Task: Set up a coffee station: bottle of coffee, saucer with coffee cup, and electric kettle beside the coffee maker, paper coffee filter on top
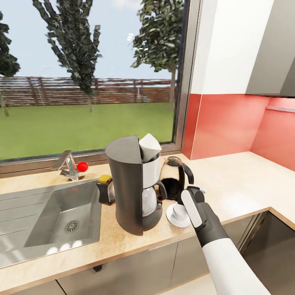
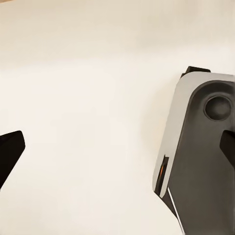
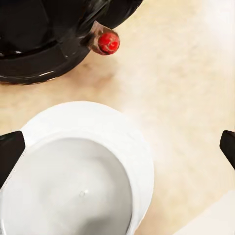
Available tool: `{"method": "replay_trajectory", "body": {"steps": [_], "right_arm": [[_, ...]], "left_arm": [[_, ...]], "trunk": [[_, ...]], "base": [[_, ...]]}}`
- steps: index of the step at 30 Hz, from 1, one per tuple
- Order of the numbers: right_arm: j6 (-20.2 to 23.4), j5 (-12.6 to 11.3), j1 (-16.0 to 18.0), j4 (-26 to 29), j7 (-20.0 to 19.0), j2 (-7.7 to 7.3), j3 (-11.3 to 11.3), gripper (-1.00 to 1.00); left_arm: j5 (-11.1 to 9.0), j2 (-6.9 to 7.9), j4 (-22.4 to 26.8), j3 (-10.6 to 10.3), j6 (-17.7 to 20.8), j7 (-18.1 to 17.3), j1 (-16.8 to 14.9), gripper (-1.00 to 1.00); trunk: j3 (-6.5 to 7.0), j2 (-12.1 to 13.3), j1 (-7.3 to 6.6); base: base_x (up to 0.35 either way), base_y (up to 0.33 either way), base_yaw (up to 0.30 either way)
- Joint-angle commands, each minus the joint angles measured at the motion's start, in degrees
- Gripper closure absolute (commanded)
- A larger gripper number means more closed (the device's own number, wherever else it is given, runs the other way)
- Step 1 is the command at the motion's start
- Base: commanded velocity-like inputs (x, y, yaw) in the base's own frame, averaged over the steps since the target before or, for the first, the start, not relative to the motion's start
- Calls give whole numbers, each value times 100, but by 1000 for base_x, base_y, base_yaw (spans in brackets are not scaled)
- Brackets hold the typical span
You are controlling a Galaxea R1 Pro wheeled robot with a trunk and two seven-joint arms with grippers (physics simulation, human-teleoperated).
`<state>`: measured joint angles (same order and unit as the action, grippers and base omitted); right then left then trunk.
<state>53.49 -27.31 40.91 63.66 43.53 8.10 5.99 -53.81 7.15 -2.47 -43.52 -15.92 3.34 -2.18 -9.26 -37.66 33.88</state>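
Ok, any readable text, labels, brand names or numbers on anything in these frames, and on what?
None readable.
coffee maker: plain dark casing, no marking.
bottle of coffee: no label legible.
electric kettle: no markings visible.
coffee cup and saucer: plain white.

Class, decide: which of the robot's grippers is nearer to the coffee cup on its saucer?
The right gripper hangs just above the coffee cup on the saucer. The left gripper faces a pale surface, with no cup before it.

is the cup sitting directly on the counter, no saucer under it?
No. In the right wrist view the coffee cup sits on the saucer, whose white rim shows around it.
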Motion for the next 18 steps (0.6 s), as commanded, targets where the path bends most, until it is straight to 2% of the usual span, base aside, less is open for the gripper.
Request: {"method": "replay_trajectory", "body": {"steps": [1, 6, 11, 18], "right_arm": [[13, -56, 5, 11, 60, -2, 8, -100], [13, -55, 5, 77, 60, -2, 8, -100], [13, -55, 5, 99, 60, -2, 8, -100], [13, -55, 5, 102, 60, -2, 8, -100]], "left_arm": [[-7, 0, -8, -41, -17, 18, -3, -100], [-7, 1, -8, -40, -17, 17, -2, -100], [-7, -3, -8, -43, -17, 18, -2, -100], [-7, -3, 1, -43, -17, 18, -2, -100]], "trunk": [[-10, -8, 2], [-10, -8, 2], [-10, -8, 2], [-10, -8, 2]], "base": [[0, 0, 0], [-29, 0, 0], [-249, -64, 0], [-228, -191, 0]]}}
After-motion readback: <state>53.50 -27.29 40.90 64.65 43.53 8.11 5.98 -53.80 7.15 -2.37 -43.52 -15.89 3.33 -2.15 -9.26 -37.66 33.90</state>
